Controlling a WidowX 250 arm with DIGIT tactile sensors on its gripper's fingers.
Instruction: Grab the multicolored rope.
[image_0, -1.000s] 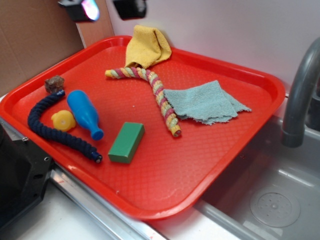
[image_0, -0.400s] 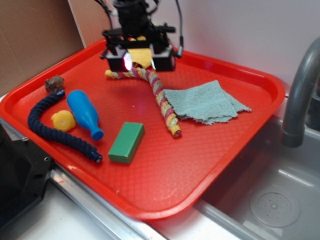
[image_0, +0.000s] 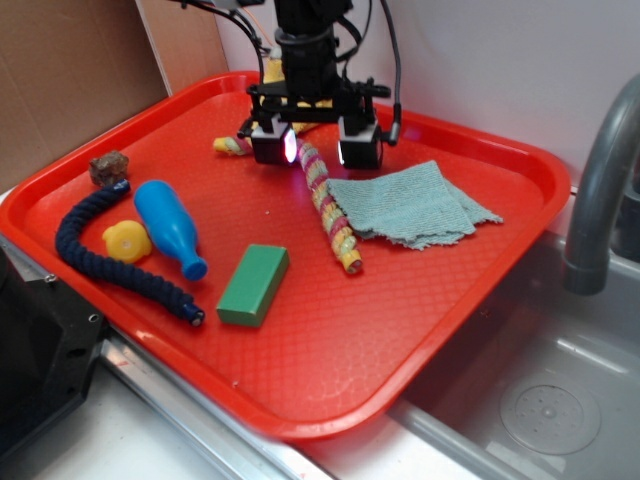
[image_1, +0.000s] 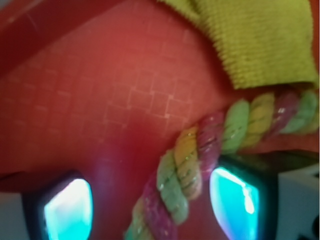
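The multicolored rope (image_0: 333, 222), twisted from yellow, pink-red and pale green strands, lies bent on the red tray (image_0: 330, 330), one end near the yellow cloth and the other near the tray's middle. My gripper (image_0: 316, 150) hangs open right over the rope's bend, one finger on each side. In the wrist view the multicolored rope (image_1: 192, 165) runs between the two glowing pads (image_1: 67, 210), closer to the right one, and the gripper (image_1: 150, 207) has a clear gap on the left side.
On the tray lie a yellow cloth (image_1: 260, 35) behind the gripper, a teal cloth (image_0: 410, 205) touching the rope on the right, a green block (image_0: 254, 284), a blue bottle (image_0: 170, 227), a yellow disc (image_0: 127, 241), a navy rope (image_0: 110, 265) and a brown lump (image_0: 109, 167). A sink with faucet (image_0: 600, 190) is at the right.
The gripper came down from the top of the view, moved right and lowered over the rope's bend. The rope and other objects have not moved.
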